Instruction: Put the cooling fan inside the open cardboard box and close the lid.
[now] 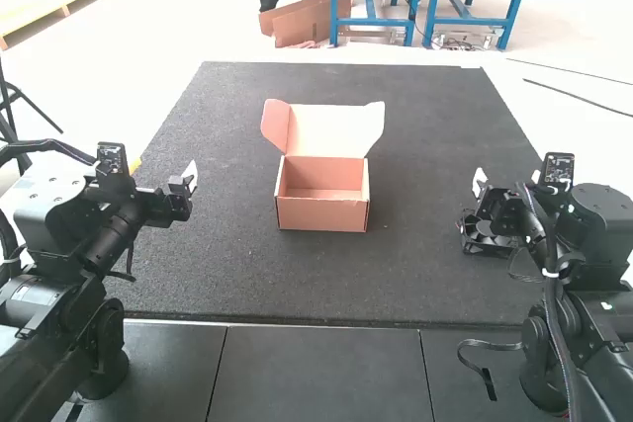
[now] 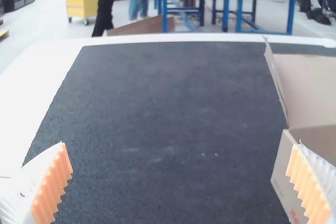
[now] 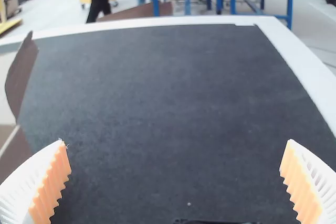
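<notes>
**Surroundings.** A black mat point(image 1: 415, 126) covers the work area, and the white table top point(image 2: 37, 77) shows as a border around it. The two arms stand at the near edge, one on each side.

**Left gripper** point(image 1: 188, 188). It hangs above the mat to the left of the box and well apart from it. In its wrist view the white ribbed fingers point(image 2: 44, 187) with orange pads are spread wide and hold nothing. Dark mat lies between them, and the near corner of the box sits just beside the finger on the box side.

**Right gripper** point(image 1: 485, 195). It hangs well above the right side of the mat. Its jaws are likewise spread wide, with nothing pinched and mat surface between the fingers point(image 3: 47, 182).

**Cooling fan** point(image 1: 487, 226). The black fan lies on the mat directly at the right gripper, near the mat's right edge. It is well apart from the box, with a stretch of mat between them.

**Cardboard box** point(image 1: 321, 207). It stands upright at the centre of the mat. The lid point(image 1: 326, 130) is raised at the far side, with a side flap at each end. The interior shows bare cardboard walls and floor.
</notes>
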